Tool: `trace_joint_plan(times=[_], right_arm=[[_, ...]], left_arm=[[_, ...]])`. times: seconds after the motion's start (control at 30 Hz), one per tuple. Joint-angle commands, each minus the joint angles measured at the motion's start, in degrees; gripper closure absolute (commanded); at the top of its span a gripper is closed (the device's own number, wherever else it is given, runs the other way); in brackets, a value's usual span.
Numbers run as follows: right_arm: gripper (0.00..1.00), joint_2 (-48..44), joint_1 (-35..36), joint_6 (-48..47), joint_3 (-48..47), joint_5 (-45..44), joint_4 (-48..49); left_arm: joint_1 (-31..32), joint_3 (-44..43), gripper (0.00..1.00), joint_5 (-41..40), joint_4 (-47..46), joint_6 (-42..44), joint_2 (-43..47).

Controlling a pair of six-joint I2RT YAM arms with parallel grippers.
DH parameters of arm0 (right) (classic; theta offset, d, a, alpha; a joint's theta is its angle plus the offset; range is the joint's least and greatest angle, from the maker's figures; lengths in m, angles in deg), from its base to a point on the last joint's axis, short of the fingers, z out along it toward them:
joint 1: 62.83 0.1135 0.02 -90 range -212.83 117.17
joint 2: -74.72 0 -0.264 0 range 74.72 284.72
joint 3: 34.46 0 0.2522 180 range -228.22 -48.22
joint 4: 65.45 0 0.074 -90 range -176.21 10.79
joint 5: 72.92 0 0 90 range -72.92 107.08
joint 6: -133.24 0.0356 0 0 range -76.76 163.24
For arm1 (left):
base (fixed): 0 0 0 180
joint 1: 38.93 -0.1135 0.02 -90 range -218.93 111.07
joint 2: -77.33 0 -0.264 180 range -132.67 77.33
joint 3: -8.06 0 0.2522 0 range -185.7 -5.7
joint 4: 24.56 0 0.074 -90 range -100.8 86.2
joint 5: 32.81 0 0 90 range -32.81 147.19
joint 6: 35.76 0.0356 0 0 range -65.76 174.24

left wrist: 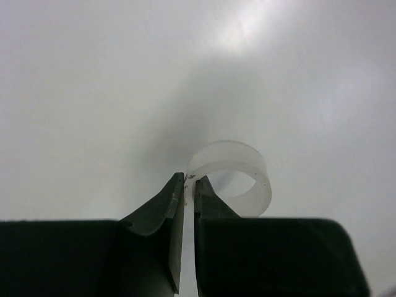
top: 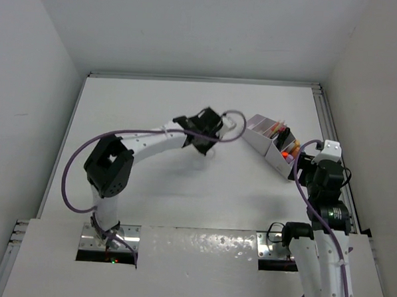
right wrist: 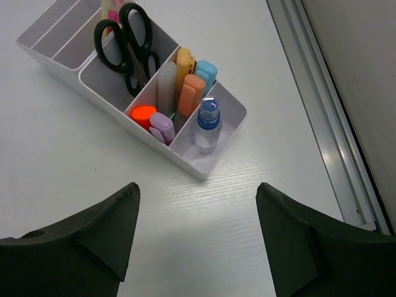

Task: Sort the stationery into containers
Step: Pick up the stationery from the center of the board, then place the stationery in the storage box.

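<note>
Black fingers of your left pincer (left wrist: 190,180) are pinched shut on the wall of the clear tape ring (left wrist: 230,153), well above the white table (left wrist: 93,93). Your right pincer (right wrist: 198,189) gapes wide, holding nothing, near the organizer (right wrist: 192,162) with scissors (right wrist: 120,37) and highlighters (right wrist: 185,93).

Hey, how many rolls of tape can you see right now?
1. The clear tape ring is pinched by its wall in the left gripper, mid-table. None shows in the organizer, though another could be hidden there.
</note>
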Motion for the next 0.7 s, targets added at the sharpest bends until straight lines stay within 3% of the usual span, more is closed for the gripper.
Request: trace_joint_plan(times=[0.0,0.3,0.67], right_arm=[[0.26,1.0,0.3,1.86,0.41,-1.5,4.91],[0.26,3.81,0.3,1.35,1.64,-3.7,9.31],[0.26,5.67,0.3,1.34,1.99,-3.96,8.17]], left_arm=[[-3.0,-17.24,1.0,-7.91,-10.62,-0.33,-3.02],[-3.62,-46.98,1.0,-9.15,-22.58,-2.35,-26.48],[1.3,-52.47,1.0,-15.31,-33.32,2.65,-35.38]])
